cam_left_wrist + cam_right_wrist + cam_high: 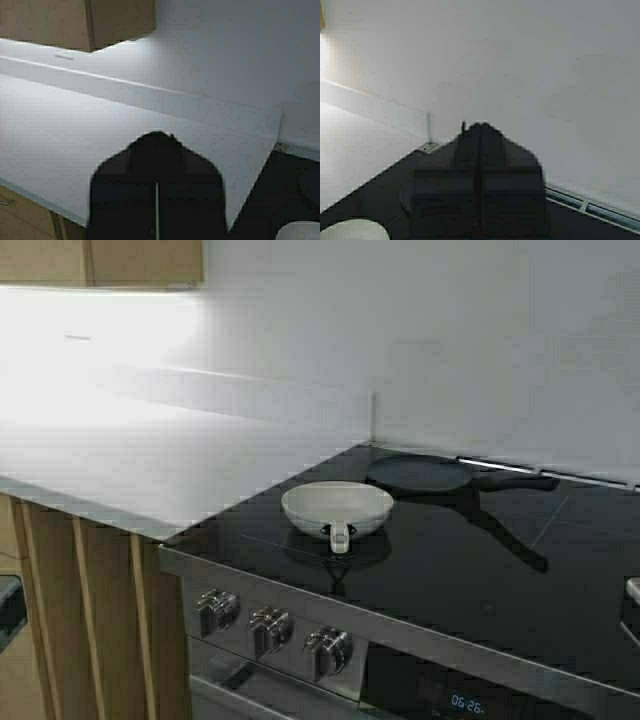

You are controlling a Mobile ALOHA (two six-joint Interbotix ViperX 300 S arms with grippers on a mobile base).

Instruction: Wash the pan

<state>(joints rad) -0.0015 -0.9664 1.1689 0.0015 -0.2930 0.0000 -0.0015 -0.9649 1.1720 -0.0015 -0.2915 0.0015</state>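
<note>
The pan [337, 507] sits on the black stovetop [470, 580] near its front-left corner, stub handle toward the knobs [272, 628], w/ a dark pan [420, 474] just behind. Left gripper [157, 190] over the white bench [140, 465], right gripper [480, 175] over the stovetop (both fingers pressed closed, empty).

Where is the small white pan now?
In the high view the cream-white pan sits on the black stovetop, near its front left corner, just in front of the dark grey pan, above the knobs.
</note>
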